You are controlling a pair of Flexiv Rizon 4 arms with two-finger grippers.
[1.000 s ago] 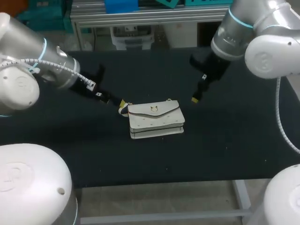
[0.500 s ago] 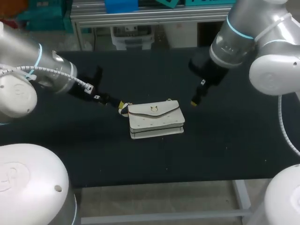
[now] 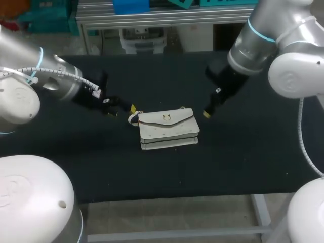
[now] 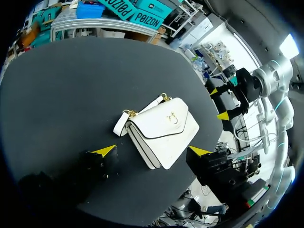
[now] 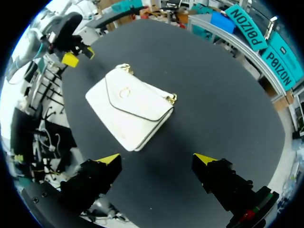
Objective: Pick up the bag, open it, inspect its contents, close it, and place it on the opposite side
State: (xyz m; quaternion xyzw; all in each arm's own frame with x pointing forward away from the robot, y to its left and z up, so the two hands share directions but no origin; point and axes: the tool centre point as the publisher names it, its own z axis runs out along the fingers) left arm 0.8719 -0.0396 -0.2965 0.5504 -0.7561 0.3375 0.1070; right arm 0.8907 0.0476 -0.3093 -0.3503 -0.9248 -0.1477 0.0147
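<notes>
Left gripper point(image 4: 152, 151): my jaws stand wide and hold nothing; neither finger touches the bag point(image 4: 161, 130).
Between my left fingers: in the left wrist view the bag's near corner shows between the two yellow tips and the rest lies ahead of them. I cannot tell whether the tips are down at its level.
Left gripper from above point(image 3: 131, 111): just beside the bag's point(image 3: 168, 130) left end, close to the strap point(image 3: 132, 119). I cannot tell whether it touches the strap.
Right gripper point(image 5: 156, 159): jaws wide as well, nothing in them.
Ahead of my right fingers: the bag point(image 5: 130, 111) lies ahead, clear of both tips, with bare table point(image 5: 213, 95) between.
Right gripper from above point(image 3: 206, 114): near the bag's far right corner, apart from it.
Across the bag: from my left wrist I see the right gripper point(image 4: 218, 103) beyond the bag; from my right wrist I see the left gripper point(image 5: 76, 57) beyond it.
Bag: white, lying flat near the table's middle between my two grippers, flap on top and shut.
Clasp point(image 3: 165, 118): gold, at the middle of the flap's edge.
Strap: white and short, with gold rings, running along the bag's far edge; it ends in a loop point(image 4: 121, 124) at the end nearest my left gripper.
Table point(image 3: 253, 162): black, with the bag resting on it.
</notes>
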